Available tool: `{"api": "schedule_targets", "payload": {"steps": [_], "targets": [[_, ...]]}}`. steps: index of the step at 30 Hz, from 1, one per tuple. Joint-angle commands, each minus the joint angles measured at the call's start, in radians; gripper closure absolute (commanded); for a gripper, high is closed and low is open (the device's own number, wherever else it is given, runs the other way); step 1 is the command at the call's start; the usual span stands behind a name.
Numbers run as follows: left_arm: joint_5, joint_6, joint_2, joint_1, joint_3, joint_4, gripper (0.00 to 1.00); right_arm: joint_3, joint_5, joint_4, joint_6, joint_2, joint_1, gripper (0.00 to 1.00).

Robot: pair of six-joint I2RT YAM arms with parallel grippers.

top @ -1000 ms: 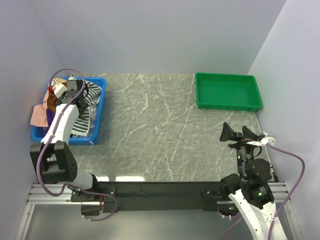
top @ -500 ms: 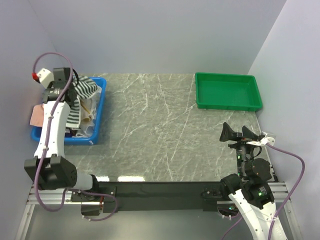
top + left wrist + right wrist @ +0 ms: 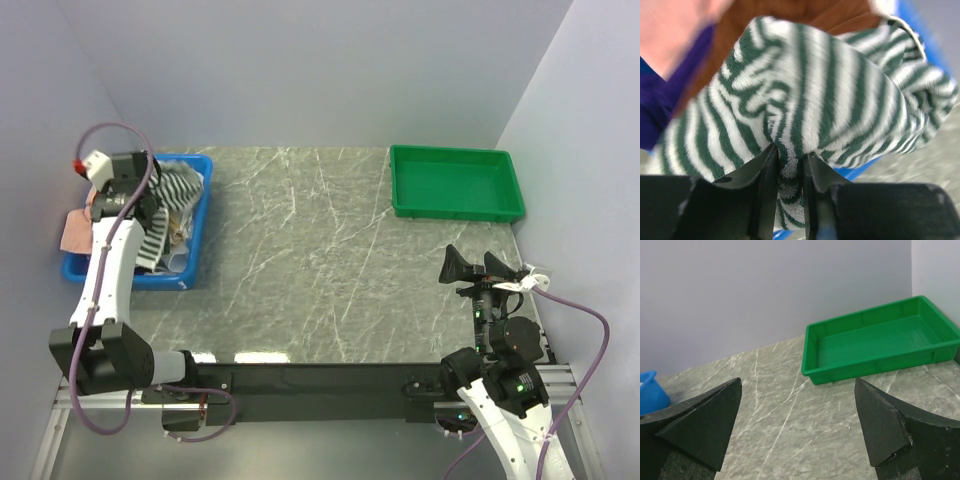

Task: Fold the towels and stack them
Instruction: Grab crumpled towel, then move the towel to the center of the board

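**Striped Towel Pinched Over Blue Bin**

A dark-and-white striped terry towel (image 3: pixel 805 100) bunches over the blue plastic bin (image 3: pixel 196 240) at the table's far-left corner. A fold of it is nipped between the nearly closed black fingers of the left gripper (image 3: pixel 788 160). A plain brown cloth towel (image 3: pixel 805 12), a purple cloth towel (image 3: pixel 655 115) and a pink cloth towel (image 3: pixel 670 25) lie beneath. Well apart, the right gripper (image 3: pixel 798 385) hangs over the grey marble-pattern table (image 3: pixel 790 430), jaws spread wide and holding nothing, facing a green plastic tray (image 3: pixel 865 365).

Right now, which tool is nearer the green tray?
Right. The right tool hovers just near of the green tray; the left tool is far off over the blue bin, pinching the striped towel.
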Motion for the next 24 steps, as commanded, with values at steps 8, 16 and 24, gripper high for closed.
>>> {"api": "schedule_targets", "payload": {"steps": [8,16,24], "targets": [[0.113,-0.026,0.053,0.004,-0.114,0.103,0.89,0.019,-0.003,0.007,0.003,-0.300,0.009,0.00],[0.110,0.016,0.043,-0.005,0.242,-0.021,0.99,0.021,-0.009,0.007,0.000,-0.291,0.006,0.00],[0.219,0.011,0.122,-0.027,0.581,-0.045,0.99,0.022,-0.011,0.007,-0.004,-0.277,0.009,0.00]]}}
